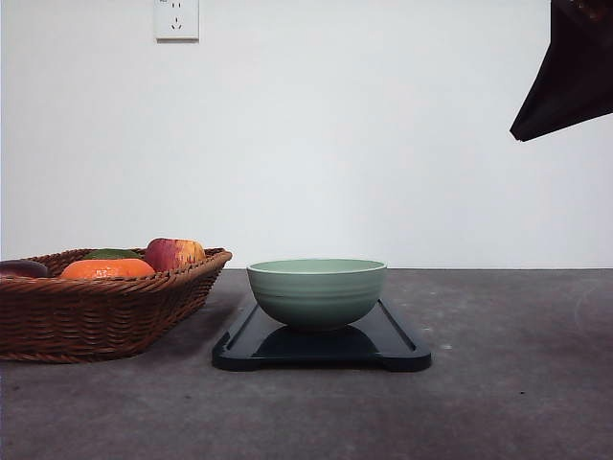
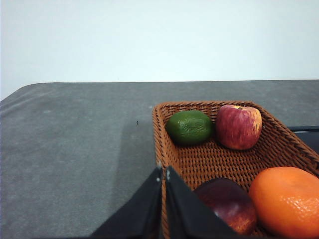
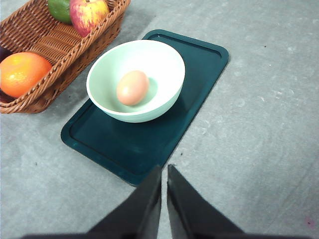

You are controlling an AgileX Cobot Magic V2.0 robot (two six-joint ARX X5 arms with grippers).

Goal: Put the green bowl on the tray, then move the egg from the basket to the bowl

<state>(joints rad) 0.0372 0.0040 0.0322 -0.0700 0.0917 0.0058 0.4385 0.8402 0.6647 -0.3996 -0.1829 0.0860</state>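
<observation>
Straight ahead, in the front view, the green bowl [image 1: 317, 292] sat upright on the tray [image 1: 395, 347], roughly at its middle, on the dark grey table [image 1: 498, 402]. Just to the left of the tray stood the basket [image 1: 96, 316], with an orange [image 1: 107, 269] and an apple [image 1: 173, 253] showing above its braided rim. A wall socket [image 1: 176, 18] was fixed high on the white wall, and a dark part of the right arm [image 1: 570, 72] hung in the upper right corner, well above the table.

Next, the left wrist view looked over one end of the basket [image 2: 279, 144]. A green fruit [image 2: 189, 127] and the apple [image 2: 238, 127] lay side by side at its far end, while the orange [image 2: 286, 201] and a dark red fruit [image 2: 227, 204] lay nearer the camera. The left gripper [image 2: 164, 172] was pressed together, its tips meeting in front of the basket's left rim and holding nothing.

Last, the right wrist view looked down on the tray [image 3: 149, 144]. The green bowl [image 3: 167, 64] stood on it, and the egg [image 3: 132, 87] lay inside the bowl, on its bottom. The basket [image 3: 65, 55] was just beside the tray, holding the orange [image 3: 22, 73] and the apple [image 3: 88, 14]. The right gripper [image 3: 164, 172] hovered off to the right of the tray with its fingers closed together, empty.
</observation>
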